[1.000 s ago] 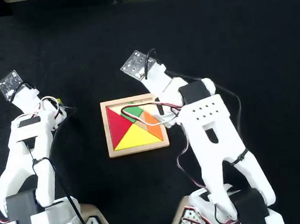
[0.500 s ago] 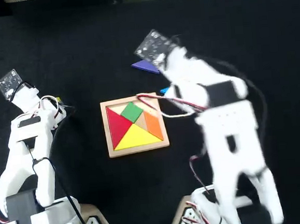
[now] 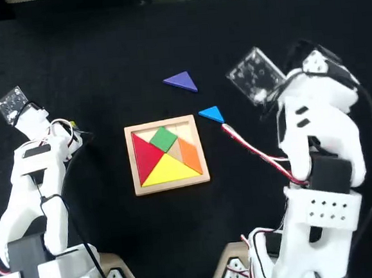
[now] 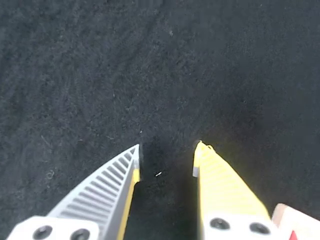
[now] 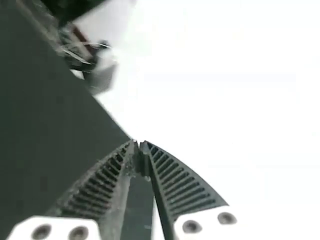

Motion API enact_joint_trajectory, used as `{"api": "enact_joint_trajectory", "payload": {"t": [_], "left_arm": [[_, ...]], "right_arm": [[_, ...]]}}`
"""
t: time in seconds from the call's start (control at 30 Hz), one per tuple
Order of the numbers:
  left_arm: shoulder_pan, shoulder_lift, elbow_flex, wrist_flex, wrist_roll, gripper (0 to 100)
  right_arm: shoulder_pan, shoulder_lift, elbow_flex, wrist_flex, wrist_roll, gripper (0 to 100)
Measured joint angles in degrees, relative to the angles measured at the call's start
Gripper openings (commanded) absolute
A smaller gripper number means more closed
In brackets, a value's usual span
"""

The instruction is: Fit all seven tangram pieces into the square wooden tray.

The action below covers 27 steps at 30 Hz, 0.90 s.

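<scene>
**Two triangles out on the cloth, both grippers empty**

Four coloured pieces sit in the square wooden tray (image 3: 173, 184): the red triangle (image 3: 147, 158), yellow triangle (image 3: 169, 171), green square (image 3: 164, 139) and orange parallelogram (image 3: 189, 153). They're packed edge to edge, which leaves pale wedges along the far side. Bare wood or a pale piece? It cannot be told from here.

Beyond the tray, the purple triangle (image 3: 181, 82) lies well apart on the black cloth (image 3: 102, 55). The blue triangle (image 3: 212, 114) sits near the tray's far right corner. Both lie flat and free, easy pickings by the look of it.

The right arm is folded high at the table's right side. The right gripper (image 5: 138, 145) has its jaws pressed together on nothing and aims off the table toward the bright room. That looks like a pose to keep clear, so it would need to swing down and spread before taking a triangle.

The left gripper (image 4: 167, 152) hangs low over the cloth beside the tray, jaws spread and empty, seemingly parked out of the way.

As for lettering on tray or pieces, none can be read
</scene>
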<state>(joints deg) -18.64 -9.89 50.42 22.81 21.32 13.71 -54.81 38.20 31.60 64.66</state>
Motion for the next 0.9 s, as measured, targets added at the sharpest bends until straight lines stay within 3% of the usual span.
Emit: {"api": "enact_joint_trajectory", "payload": {"t": [0.2,0.33,0.77,0.9], "left_arm": [[0.0,2.55,0.0,0.0,0.0,18],[0.0,2.55,0.0,0.0,0.0,18],[0.0,2.55,0.0,0.0,0.0,18],[0.0,2.55,0.0,0.0,0.0,18]], "right_arm": [[2.11,-9.93,17.85,-21.27,2.46,1.2],[2.02,-18.99,27.6,-29.01,2.46,1.2],[-1.49,-47.56,42.02,-31.12,2.46,1.2],[-2.11,-48.62,43.43,-31.47,2.46,1.2]]}}
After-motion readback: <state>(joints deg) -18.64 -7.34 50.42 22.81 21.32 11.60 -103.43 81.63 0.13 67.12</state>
